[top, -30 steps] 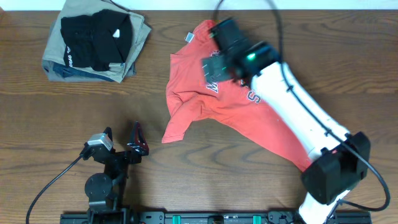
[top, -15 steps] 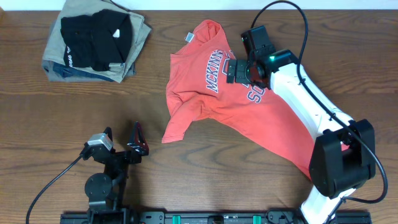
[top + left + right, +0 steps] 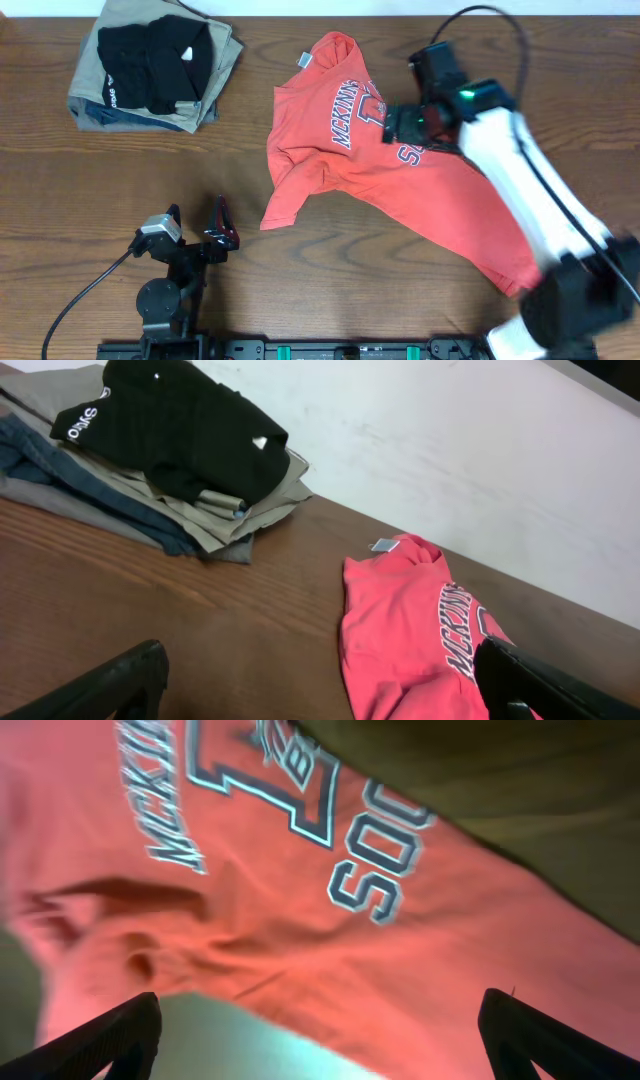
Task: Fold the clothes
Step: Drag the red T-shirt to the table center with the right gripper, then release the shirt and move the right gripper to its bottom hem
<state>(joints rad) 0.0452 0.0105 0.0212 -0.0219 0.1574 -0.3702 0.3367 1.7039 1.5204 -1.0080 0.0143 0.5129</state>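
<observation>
The clothes, a red-orange T-shirt (image 3: 350,170) with white lettering, lies crumpled and spread across the middle and right of the table. My right gripper (image 3: 408,122) hovers open above the shirt's chest, near the lettering. In the right wrist view the shirt (image 3: 300,890) fills the frame beyond my open right gripper (image 3: 320,1045), with nothing between the fingers. My left gripper (image 3: 197,218) rests open near the front left, clear of the shirt. From the left wrist the shirt (image 3: 400,625) lies ahead to the right of my left gripper (image 3: 320,695).
A stack of folded garments (image 3: 155,70), black on khaki, sits at the back left corner, also in the left wrist view as a folded stack (image 3: 170,450). The right arm's white link (image 3: 540,200) crosses above the shirt's lower right part. A pale wall (image 3: 480,470) bounds the table's far edge.
My right arm has swung from over the collar toward the right, uncovering the lettering; its gripper stays open. The shirt has not shifted. The left arm has not moved.
</observation>
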